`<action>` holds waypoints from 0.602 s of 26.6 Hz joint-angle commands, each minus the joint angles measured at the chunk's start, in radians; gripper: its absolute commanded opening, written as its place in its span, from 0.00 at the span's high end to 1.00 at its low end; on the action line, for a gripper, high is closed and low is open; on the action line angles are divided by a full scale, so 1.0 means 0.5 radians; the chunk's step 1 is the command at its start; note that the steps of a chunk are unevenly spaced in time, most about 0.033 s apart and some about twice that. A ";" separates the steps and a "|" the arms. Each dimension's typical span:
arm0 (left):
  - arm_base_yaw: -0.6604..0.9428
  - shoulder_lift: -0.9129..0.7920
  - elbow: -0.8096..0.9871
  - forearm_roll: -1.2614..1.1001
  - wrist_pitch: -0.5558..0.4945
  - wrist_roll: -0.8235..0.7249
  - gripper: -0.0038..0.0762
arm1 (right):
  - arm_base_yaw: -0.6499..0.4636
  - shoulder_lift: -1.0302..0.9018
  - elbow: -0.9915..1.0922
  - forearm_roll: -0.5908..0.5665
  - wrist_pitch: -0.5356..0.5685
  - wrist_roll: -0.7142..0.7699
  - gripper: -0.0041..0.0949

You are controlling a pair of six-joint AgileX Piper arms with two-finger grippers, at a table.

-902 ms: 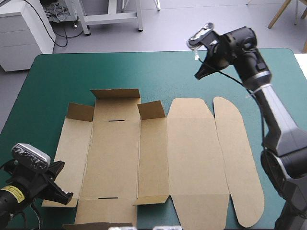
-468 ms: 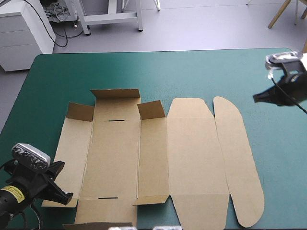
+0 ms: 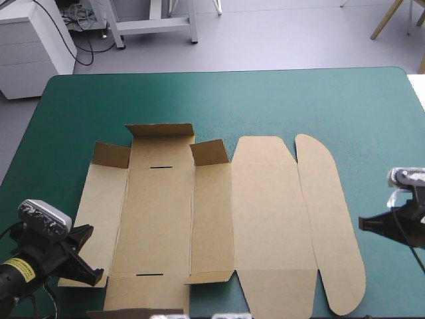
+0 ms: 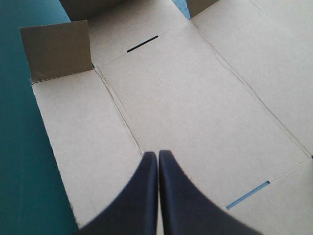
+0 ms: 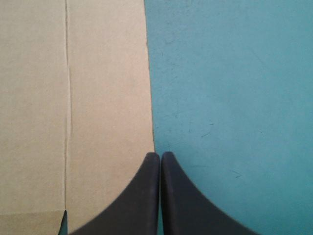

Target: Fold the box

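Left gripper (image 4: 158, 154) fingers pressed together in one point, over the brown box (image 4: 195, 98), mostly flat sheet. Ahead: corner flap (image 4: 56, 49) standing up, dark slot (image 4: 142, 43) beyond it (second slot (image 4: 247, 195) close beside the gripper). Teal-green cover (image 4: 19, 147) borders the box's flap side.

My right gripper (image 3: 362, 223) has swung away from above the table's (image 3: 80, 113) far side, gone out to the right edge, and come back toward the near side. It now sits lower, just beside the long right edge of the box (image 3: 265, 212).
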 commanded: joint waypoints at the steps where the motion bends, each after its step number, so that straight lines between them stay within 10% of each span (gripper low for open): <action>1: -0.012 0.015 -0.058 -0.039 -0.160 -0.022 0.96 | -0.016 -0.209 0.128 0.131 -0.162 -0.001 0.97; 16: -0.012 0.506 -0.140 0.083 -0.489 -0.170 0.96 | 0.061 -0.317 0.259 0.442 -0.228 -0.128 0.97</action>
